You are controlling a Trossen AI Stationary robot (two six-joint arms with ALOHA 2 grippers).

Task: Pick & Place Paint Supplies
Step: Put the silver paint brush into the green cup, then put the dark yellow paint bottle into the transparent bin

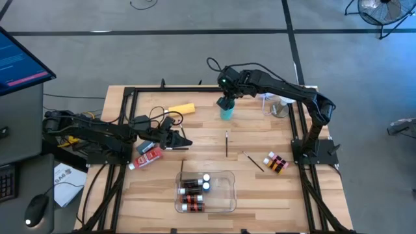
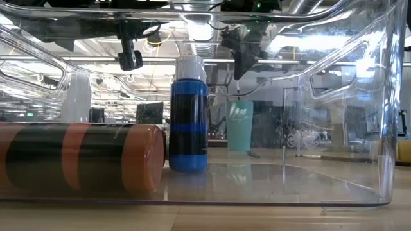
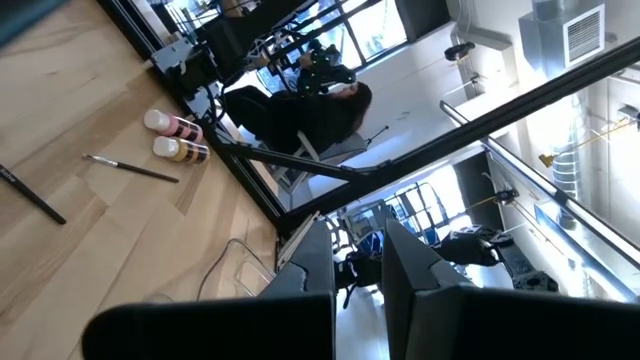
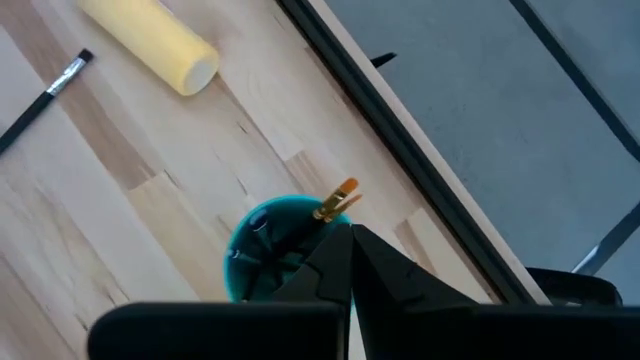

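Fingers on the right gripper [image 4: 345,245] are pinched on a paint brush [image 4: 335,203], its gold ferrule and orange tip poking out just past the tips, right above the open mouth of the teal cup [image 4: 262,245]. High view puts that gripper [image 1: 226,103] over the cup [image 1: 226,114] at the far-middle of the tabletop [image 1: 260,195].

Left gripper [image 1: 182,141] is raised at the left side, fingers [image 3: 310,265] clenched with nothing between them, next to red paint tubes [image 1: 148,156].

Other supplies:
- yellow bottle [image 1: 181,109] lying on its side, far-left of the cup
- loose brush [image 1: 226,143] mid-tabletop, another [image 1: 253,162] angled to its right
- two small bottles [image 1: 275,162] just beside that second brush, near the right edge
- clear tray [image 1: 227,193] at the near-middle holding several white-capped bottles [image 1: 193,187], mostly lying down
- low view through the tray wall: one blue bottle [image 2: 189,115] upright, an orange-and-dark one [image 2: 83,157] lying beside it

Monitor [image 1: 16,62] off the left end, mouse [image 1: 36,209] by the near-left corner.
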